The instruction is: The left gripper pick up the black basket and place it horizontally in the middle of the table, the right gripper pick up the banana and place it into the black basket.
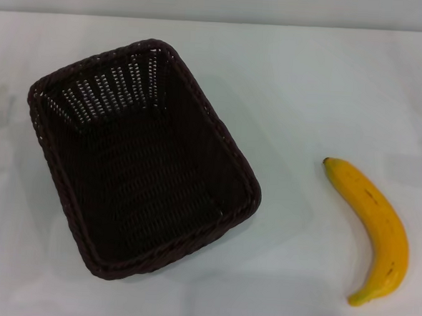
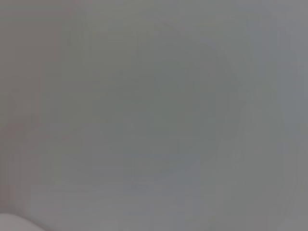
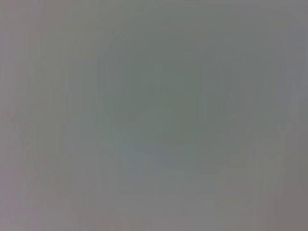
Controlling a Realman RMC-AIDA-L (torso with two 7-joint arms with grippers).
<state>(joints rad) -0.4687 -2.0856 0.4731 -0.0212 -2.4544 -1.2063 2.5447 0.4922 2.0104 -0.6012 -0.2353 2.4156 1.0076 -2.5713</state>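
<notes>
The black basket (image 1: 140,161) stands on the white table (image 1: 308,85), left of the middle in the head view. It is turned at an angle, its long side running from far left to near right, and it is empty. The banana (image 1: 373,229) lies flat on the table at the right, apart from the basket, its dark stem tip pointing away from me. Neither gripper nor arm shows in the head view. Both wrist views show only a plain grey surface.
The table's far edge (image 1: 219,21) runs along the top of the head view. Bare tabletop lies between the basket and the banana.
</notes>
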